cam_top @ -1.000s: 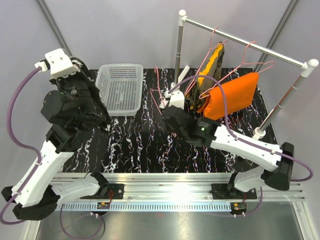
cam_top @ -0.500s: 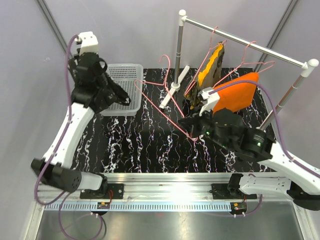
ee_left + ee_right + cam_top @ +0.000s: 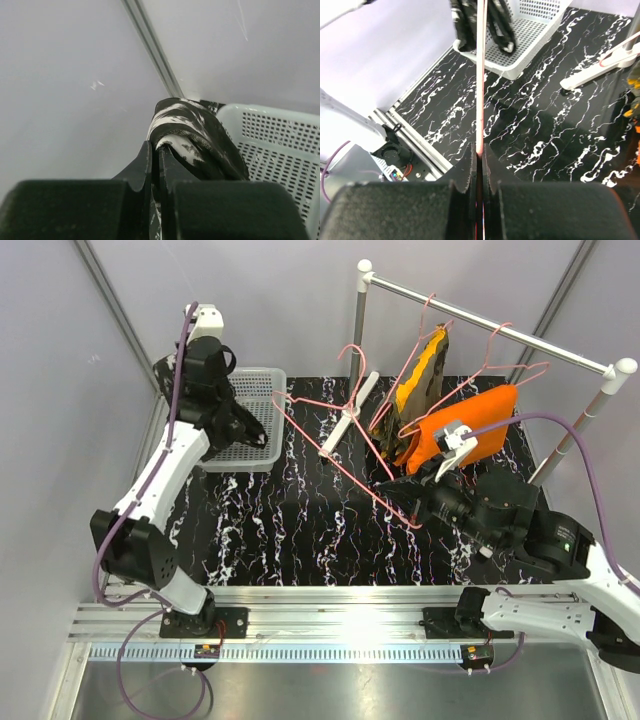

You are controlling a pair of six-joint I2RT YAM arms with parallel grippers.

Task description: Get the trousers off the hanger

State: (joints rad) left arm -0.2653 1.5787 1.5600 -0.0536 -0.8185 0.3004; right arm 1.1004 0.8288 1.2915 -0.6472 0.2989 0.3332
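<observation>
Left gripper (image 3: 156,150) pinches the black speckled trousers (image 3: 190,130) above the basket (image 3: 272,112) at ten o'clock, with cloth clamped between its fingers. Right gripper (image 3: 478,155) (fingers pressed together) nips the pink hanger (image 3: 480,90) at four o'clock, its far end clear of the trousers.

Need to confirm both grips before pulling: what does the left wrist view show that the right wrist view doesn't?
Left wrist only: the left tool shut on the black speckled trousers. Right wrist only: the right tool shut on the pink hanger wire, plus the rack foot on the table. Both: those trousers and the white basket.
</observation>
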